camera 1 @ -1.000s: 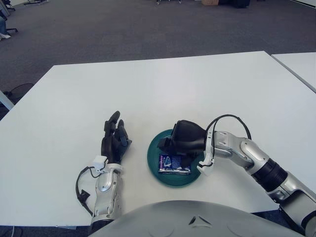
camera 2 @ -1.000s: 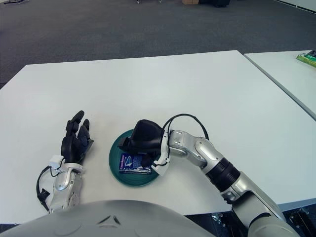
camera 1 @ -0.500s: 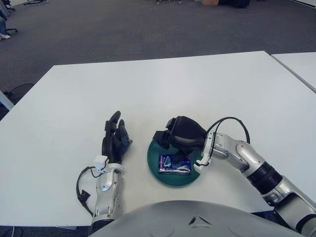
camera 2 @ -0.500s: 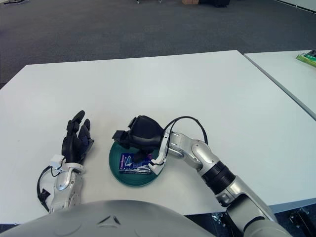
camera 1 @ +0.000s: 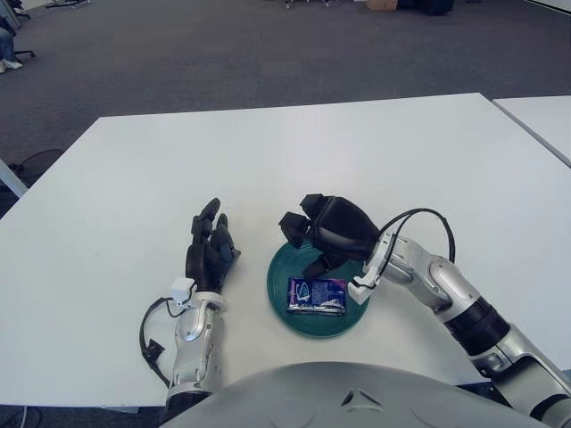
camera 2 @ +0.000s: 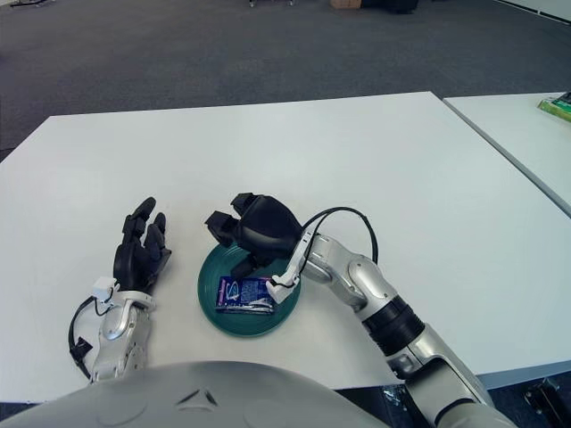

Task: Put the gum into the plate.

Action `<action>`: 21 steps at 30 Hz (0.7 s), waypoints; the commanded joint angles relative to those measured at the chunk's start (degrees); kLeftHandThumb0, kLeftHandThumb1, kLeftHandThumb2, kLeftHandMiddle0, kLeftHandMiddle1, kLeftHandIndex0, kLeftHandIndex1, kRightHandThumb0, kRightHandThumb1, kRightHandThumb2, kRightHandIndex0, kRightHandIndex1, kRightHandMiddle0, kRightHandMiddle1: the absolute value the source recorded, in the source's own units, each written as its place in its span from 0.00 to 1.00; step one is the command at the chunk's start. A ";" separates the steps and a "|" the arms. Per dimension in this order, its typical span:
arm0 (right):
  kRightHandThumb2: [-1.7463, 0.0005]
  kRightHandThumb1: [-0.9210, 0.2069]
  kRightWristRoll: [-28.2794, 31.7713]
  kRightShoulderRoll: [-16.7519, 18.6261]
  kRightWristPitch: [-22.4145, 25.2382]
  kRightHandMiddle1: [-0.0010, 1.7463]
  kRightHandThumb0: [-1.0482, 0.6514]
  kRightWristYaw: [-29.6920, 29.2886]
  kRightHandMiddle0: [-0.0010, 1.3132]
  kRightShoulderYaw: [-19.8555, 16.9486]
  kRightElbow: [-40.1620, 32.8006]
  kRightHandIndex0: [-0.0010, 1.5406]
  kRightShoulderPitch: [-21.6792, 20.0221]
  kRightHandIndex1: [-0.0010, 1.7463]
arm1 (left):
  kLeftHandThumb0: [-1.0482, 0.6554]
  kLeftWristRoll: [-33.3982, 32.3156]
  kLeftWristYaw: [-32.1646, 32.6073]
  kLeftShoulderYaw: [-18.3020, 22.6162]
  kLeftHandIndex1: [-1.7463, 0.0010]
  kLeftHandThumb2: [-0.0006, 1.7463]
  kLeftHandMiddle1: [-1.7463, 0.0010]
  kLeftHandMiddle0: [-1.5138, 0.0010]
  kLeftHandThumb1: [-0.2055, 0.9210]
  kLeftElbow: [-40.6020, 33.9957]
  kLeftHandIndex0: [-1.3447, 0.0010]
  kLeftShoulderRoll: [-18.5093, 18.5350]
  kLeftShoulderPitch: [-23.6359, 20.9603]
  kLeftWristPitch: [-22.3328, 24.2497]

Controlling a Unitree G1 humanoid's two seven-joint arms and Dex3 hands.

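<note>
The gum (camera 1: 316,295) lies flat inside the green plate (camera 1: 281,281) on the white worktop (camera 1: 357,152). Right robot hand (camera 1: 323,234) hovers above the plate's far rim, fingers slightly spread, holding nothing. Left robot hand (camera 1: 208,251) rests beside the plate, fingers extended.

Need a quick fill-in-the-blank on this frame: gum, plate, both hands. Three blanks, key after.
1. The gum pack lies inside the green ____.
2. The right robot hand hovers over the plate with fingers slightly open, holding ____.
3. The left robot hand rests on the white ____.

Missing words: plate; nothing; table
</note>
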 commanded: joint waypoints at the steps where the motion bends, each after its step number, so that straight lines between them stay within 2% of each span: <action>1: 0.67 0.05 5.00 -1.14 2.22 1.00 0.40 2.87 0.18 -5.64 -1.66 0.30 -6.31 0.97 | 0.23 -0.70 -0.50 0.19 0.62 0.44 1.00 0.83 1.00 2.69 1.00 -0.55 0.38 2.47; 5: 0.69 0.02 5.38 -0.83 3.83 1.00 0.40 1.69 0.17 -9.02 -1.85 0.30 -7.16 0.92 | 0.23 -1.20 -0.46 0.50 0.61 0.45 0.99 0.82 1.00 3.26 1.00 -0.69 0.03 2.76; 11: 0.68 0.03 7.14 1.11 6.39 1.00 0.40 -2.57 0.17 -12.59 0.14 0.32 -5.12 0.87 | 0.23 -0.78 -0.36 0.53 0.60 0.46 0.99 0.81 1.00 3.66 1.00 -0.78 -0.56 1.84; 15: 0.69 0.01 10.68 2.57 7.18 1.00 0.40 -5.68 0.16 -14.80 6.64 0.32 -5.39 0.81 | 0.22 1.21 0.09 0.11 0.59 0.47 0.99 0.81 1.00 3.86 1.00 -0.36 -0.59 0.34; 18: 0.70 0.00 13.26 3.88 8.68 1.00 0.40 -5.98 0.16 -15.78 9.95 0.33 -6.53 0.73 | 0.22 2.66 0.66 -0.07 0.59 0.48 0.99 0.81 1.00 4.11 1.00 -0.24 -0.61 -0.46; 20: 0.65 0.00 14.68 4.67 9.75 0.82 0.26 -5.70 0.13 -16.20 10.99 0.33 -7.03 0.61 | 0.22 3.34 0.96 -0.06 0.59 0.49 1.00 0.81 1.00 4.35 1.00 -0.32 -0.65 -0.87; 21: 0.64 0.00 16.28 5.35 10.43 0.80 0.24 -5.15 0.13 -16.55 11.70 0.33 -7.23 0.59 | 0.22 3.63 1.11 -0.04 0.59 0.49 1.00 0.81 1.00 4.45 1.00 -0.38 -0.63 -1.08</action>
